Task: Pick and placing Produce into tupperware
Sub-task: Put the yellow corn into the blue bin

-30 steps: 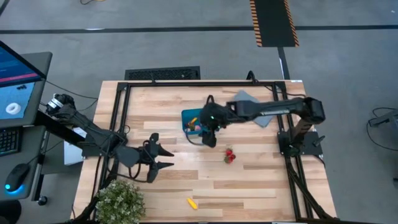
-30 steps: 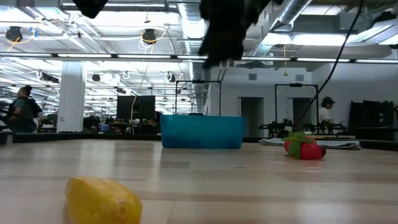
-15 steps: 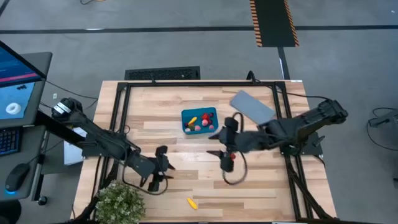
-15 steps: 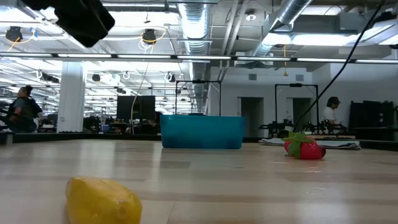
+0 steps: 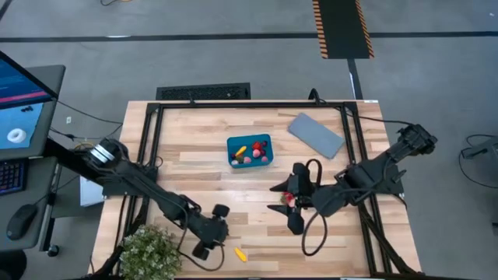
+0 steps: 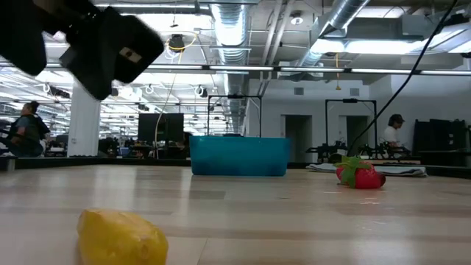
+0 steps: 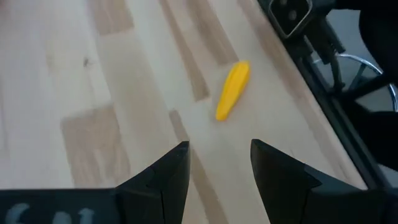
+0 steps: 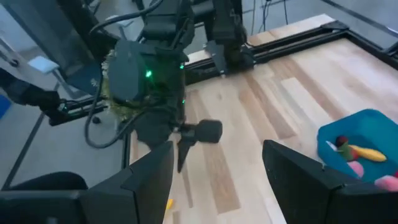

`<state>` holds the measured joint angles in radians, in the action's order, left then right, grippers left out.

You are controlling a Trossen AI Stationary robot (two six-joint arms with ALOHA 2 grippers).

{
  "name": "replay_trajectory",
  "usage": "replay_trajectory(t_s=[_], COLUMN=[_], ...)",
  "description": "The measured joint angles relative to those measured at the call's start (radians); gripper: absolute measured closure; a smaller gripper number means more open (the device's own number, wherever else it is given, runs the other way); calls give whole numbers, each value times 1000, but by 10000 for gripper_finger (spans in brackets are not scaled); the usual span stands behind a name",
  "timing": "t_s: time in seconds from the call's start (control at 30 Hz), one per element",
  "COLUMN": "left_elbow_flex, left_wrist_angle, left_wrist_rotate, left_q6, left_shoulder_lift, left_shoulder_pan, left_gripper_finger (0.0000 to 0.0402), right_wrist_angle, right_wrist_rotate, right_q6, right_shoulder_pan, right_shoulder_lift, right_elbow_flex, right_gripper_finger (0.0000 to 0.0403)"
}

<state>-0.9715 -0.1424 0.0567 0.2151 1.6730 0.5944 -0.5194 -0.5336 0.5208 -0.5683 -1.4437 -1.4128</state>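
Wooden table [image 5: 202, 167], left arm low over it, right arm higher.
Left pincer [image 7: 217, 163] open, empty, above yellow piece [image 5: 241, 253] at 6 o'clock; right pincer [image 5: 284, 208] open over strawberry [image 5: 289, 200]; tupperware [image 5: 250, 150] centre, part-filled.

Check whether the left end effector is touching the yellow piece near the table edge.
Apart. The left wrist view shows bare wood between the open left end effector and the yellow piece, which lies ahead of its fingertips.

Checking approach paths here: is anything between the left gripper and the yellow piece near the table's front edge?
Nothing visible. In the left wrist view the yellow piece lies on bare wood ahead of the open left gripper. From above, the left gripper sits just beside it, and the leafy plant is on its other side.
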Motion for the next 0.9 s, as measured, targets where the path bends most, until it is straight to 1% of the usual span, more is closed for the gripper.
replay_trajectory(t_s=[0.07, 0.23, 0.47, 0.67, 0.77, 0.9], left_elbow_flex=[-41, -98, -177, -254, -276, -274], left_wrist_angle=[-14, -47, -70, -95, -100, -80], left_wrist_rotate=[0, -1, 7, -27, -27, -27], left_q6=[-43, -127, -193, -234, -253, -255], left_shoulder_lift=[36, 119, 183, 255, 260, 260], left_shoulder_pan=[7, 16, 15, 12, 13, 13], left_gripper_finger=[242, 242, 242, 242, 242, 242], right_wrist_angle=[3, 3, 4, 1, 1, 0], right_wrist_rotate=[-19, -73, -100, -100, -100, -99], right_q6=[19, 51, 93, 112, 119, 126], right_shoulder_pan=[-16, -56, -91, -93, -92, -93], right_shoulder_lift=[0, 0, 0, -1, -1, -1], right_elbow_flex=[0, 0, 0, 0, 0, 0], right_gripper_finger=[133, 133, 133, 133, 133, 133])
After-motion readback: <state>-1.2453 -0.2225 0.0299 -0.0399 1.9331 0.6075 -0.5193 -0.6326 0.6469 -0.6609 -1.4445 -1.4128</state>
